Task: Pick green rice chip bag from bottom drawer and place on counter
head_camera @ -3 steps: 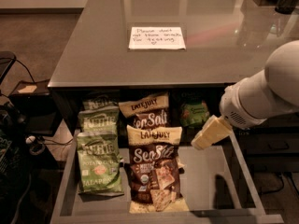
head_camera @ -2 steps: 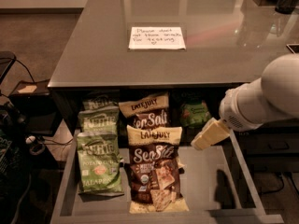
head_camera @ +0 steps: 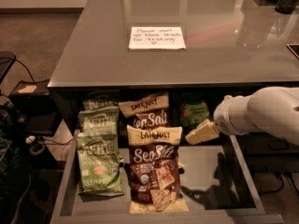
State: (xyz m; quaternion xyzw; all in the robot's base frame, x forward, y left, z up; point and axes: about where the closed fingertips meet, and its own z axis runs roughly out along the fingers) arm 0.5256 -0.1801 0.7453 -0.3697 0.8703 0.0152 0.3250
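Observation:
The green rice chip bag [head_camera: 194, 112] stands at the back right of the open bottom drawer [head_camera: 212, 171], partly in the shadow under the edge of the counter [head_camera: 93, 55]. My gripper [head_camera: 202, 132] is a cream wedge at the end of the white arm, which comes in from the right. It hangs over the drawer just in front of the bag and slightly below it in the view, close to its lower edge. Whether it touches the bag cannot be told.
Pale green Kettle jalapeno bags [head_camera: 98, 160] fill the drawer's left column. Brown Late July bags [head_camera: 154, 167] fill the middle column. A white handwritten note [head_camera: 156, 37] lies on the counter. Cables and dark equipment [head_camera: 14, 139] sit on the floor at the left.
The white arm has dropped lower at the right. The gripper has stayed close to the green bag, shifting slightly left. The bags have not moved.

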